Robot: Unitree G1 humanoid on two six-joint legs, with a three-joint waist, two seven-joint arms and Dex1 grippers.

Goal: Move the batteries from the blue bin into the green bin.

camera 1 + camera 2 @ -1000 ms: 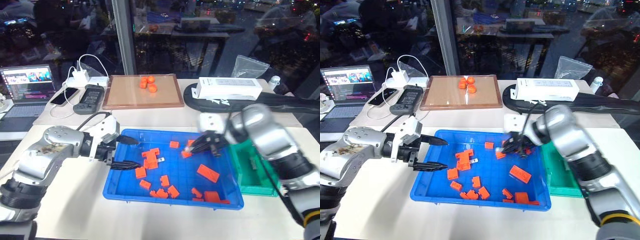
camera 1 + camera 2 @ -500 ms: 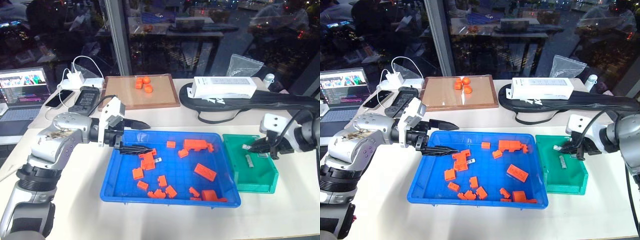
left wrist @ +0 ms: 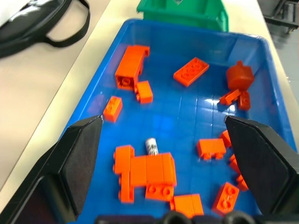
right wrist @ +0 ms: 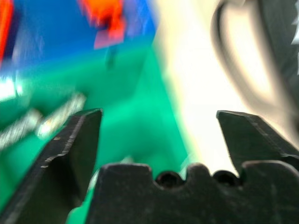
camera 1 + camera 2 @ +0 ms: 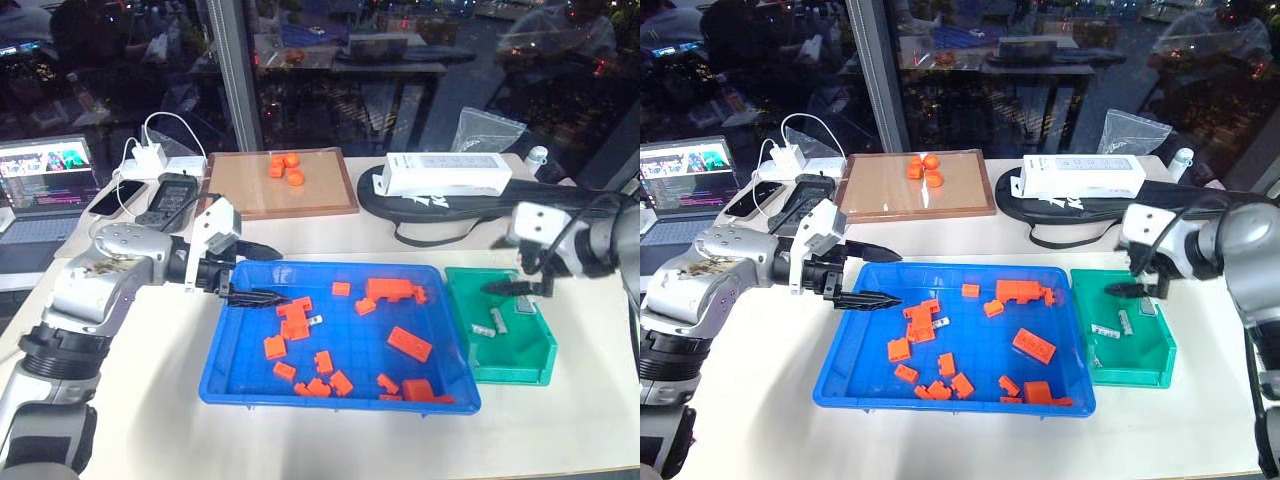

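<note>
Drop-off step: right gripper [image 5: 1137, 290] is held over the green bin [image 5: 1140, 358], jaws spread and empty — batteries [image 5: 1114, 326] lie inside. Left gripper [image 5: 256, 273], jaws spread, is poised at the blue bin [image 5: 232, 345]; the next pick is judged to be the battery [image 3: 151, 145] beside the orange blocks [image 3: 145, 173] — a narrow pinch is needed.

1. Setting: an office or robotics lab at night, with dark glass walls [image 5: 400, 90] reflecting indoor lights.
2. Evidence: a white tabletop [image 5: 150, 400] carrying an open laptop [image 5: 45, 180] showing code, a charger with cables [image 5: 155, 155], a phone [image 5: 118, 195] and a handheld controller [image 5: 172, 198].
</note>
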